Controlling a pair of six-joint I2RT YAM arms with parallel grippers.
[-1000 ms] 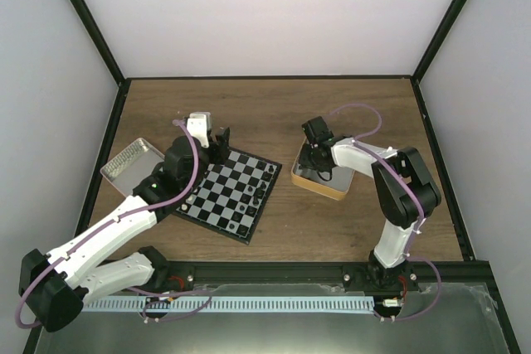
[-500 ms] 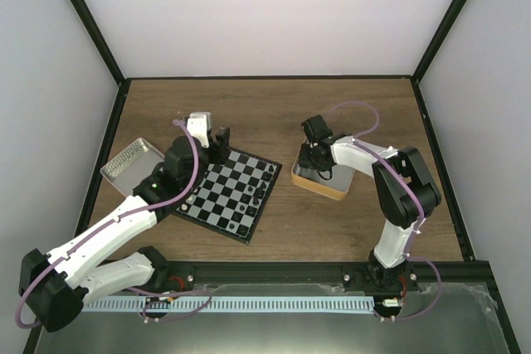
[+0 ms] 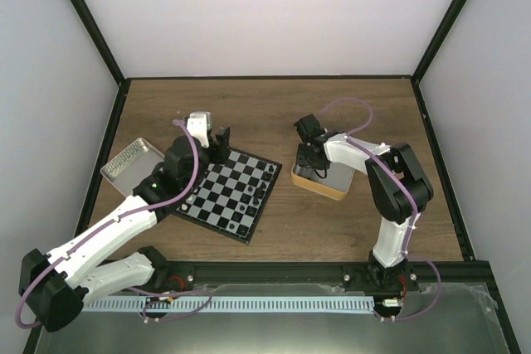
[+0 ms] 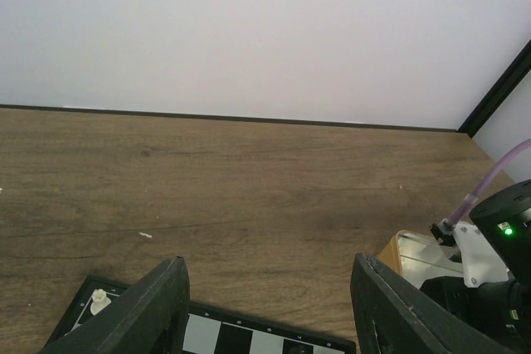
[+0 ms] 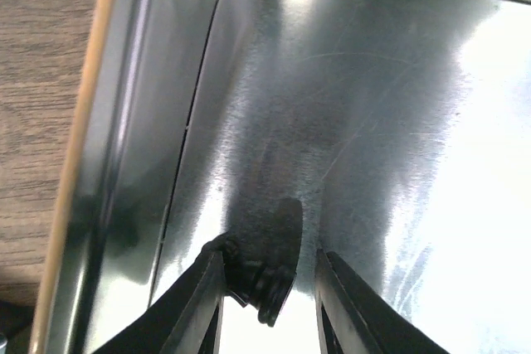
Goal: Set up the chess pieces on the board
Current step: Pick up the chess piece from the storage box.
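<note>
From above, the left tool (image 3: 218,139) hovers at the far corner of the board (image 3: 224,196); the right tool (image 3: 312,168) dips into the tin (image 3: 328,192). Left wrist: fingers (image 4: 141,312) wide, empty. Right wrist: fingers narrow, straddling a black piece (image 5: 259,281), seemingly unclamped. This looks like the fetching step; next, close, lift, carry it to the board.
</note>
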